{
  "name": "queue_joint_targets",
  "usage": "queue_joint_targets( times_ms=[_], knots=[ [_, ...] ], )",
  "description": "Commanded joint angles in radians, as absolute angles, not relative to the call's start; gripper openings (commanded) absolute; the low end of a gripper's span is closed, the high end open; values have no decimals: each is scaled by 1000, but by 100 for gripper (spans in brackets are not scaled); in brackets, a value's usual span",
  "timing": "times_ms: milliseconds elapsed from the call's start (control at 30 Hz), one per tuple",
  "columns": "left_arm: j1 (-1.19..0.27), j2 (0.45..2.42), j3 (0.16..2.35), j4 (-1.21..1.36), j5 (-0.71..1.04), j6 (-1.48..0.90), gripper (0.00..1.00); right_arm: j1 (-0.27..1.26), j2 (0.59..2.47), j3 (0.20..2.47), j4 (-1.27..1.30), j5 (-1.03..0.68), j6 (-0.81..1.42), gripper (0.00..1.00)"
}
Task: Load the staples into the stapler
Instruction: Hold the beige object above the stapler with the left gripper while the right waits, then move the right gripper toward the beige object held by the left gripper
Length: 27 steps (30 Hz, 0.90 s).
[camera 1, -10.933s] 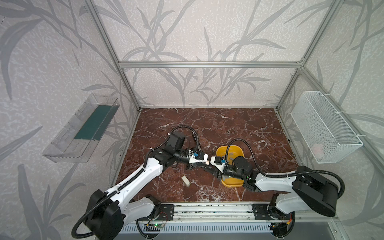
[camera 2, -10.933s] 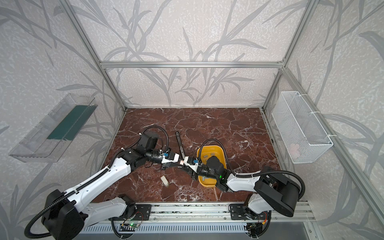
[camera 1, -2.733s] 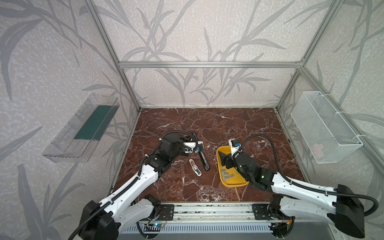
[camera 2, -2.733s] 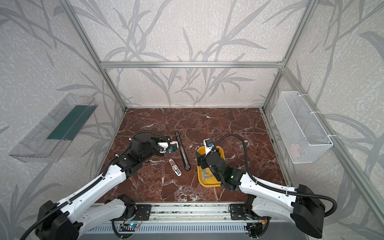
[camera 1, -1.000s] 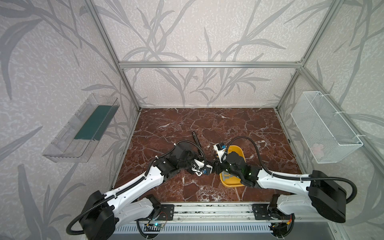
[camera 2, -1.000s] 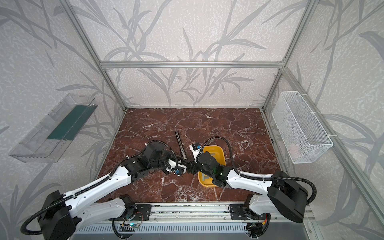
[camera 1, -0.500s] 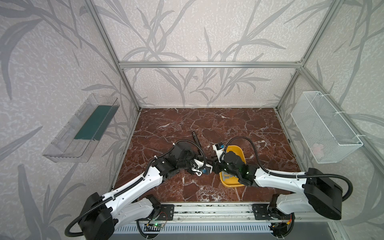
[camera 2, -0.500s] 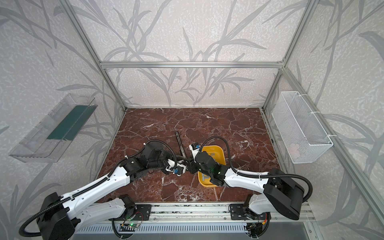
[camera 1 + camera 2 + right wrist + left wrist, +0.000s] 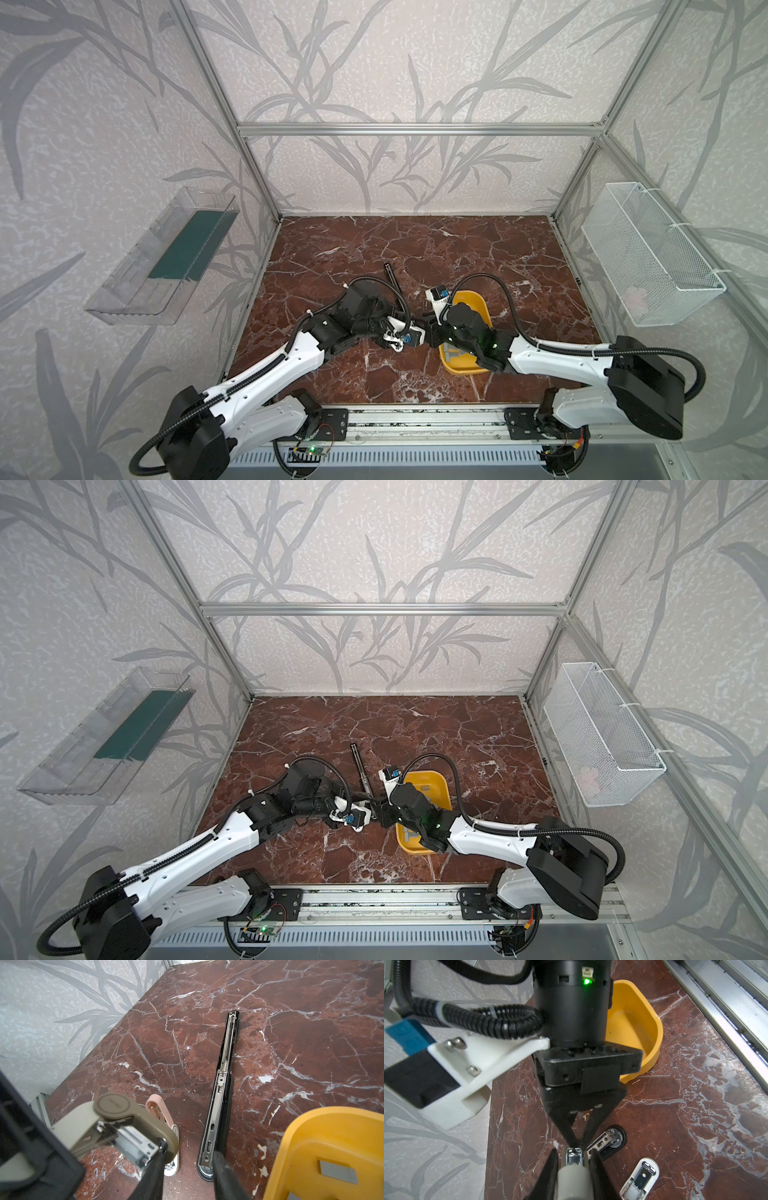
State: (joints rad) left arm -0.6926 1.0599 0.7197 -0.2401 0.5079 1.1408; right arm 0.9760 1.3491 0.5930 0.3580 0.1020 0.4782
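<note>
A small grey-beige stapler is held off the table, and my left gripper is shut on its body. Its metal magazine sticks out at the front. My right gripper faces it with its jaws part-way apart and the stapler's front end between them. One of its fingers touches the stapler's front end. In a top view the two grippers meet left of the yellow tray. The staples are flat grey strips lying in that tray.
A long black stapler lies opened flat on the marble, beside my right gripper. A small pink and white stapler lies open under the held one. A wire basket and a clear shelf hang on the side walls.
The right gripper's jaws have widened and it has edged up to the stapler's front end. The left gripper has kept its hold and moved down a little.
</note>
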Motion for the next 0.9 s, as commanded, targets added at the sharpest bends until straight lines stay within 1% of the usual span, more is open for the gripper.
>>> queue_joint_targets(
  times_ms=[0,100,167,267,300,333,367,400,467,567,733,867],
  knots=[
    [-666,1042,768,-219,585,1065,0,974,1297,590,397,88,450,40],
    [-654,1039,771,-238,591,1061,0,973,1251,567,424,81,421,42],
    [-649,1038,764,-226,595,1048,0,974,1210,546,443,87,392,45],
    [-631,1053,778,-244,625,1049,0,974,1157,518,490,76,320,47],
    [-623,1059,786,-255,641,1048,0,974,1145,508,516,58,283,45],
    [-617,1065,794,-262,658,1046,0,974,1135,487,567,30,249,35],
    [-613,1072,800,-267,672,1045,0,974,1125,466,630,5,227,22],
    [-613,1077,804,-271,682,1046,0,974,1117,452,663,-11,223,15],
    [-612,1084,813,-298,700,1055,0,974,1111,453,675,-42,227,6],
    [-612,1078,808,-301,719,1057,0,974,1124,492,609,-74,227,4],
    [-609,1083,819,-307,738,1057,0,973,1163,525,588,-141,222,2],
    [-606,1088,827,-323,754,1055,0,974,1191,546,555,-123,234,2]
  ],
)
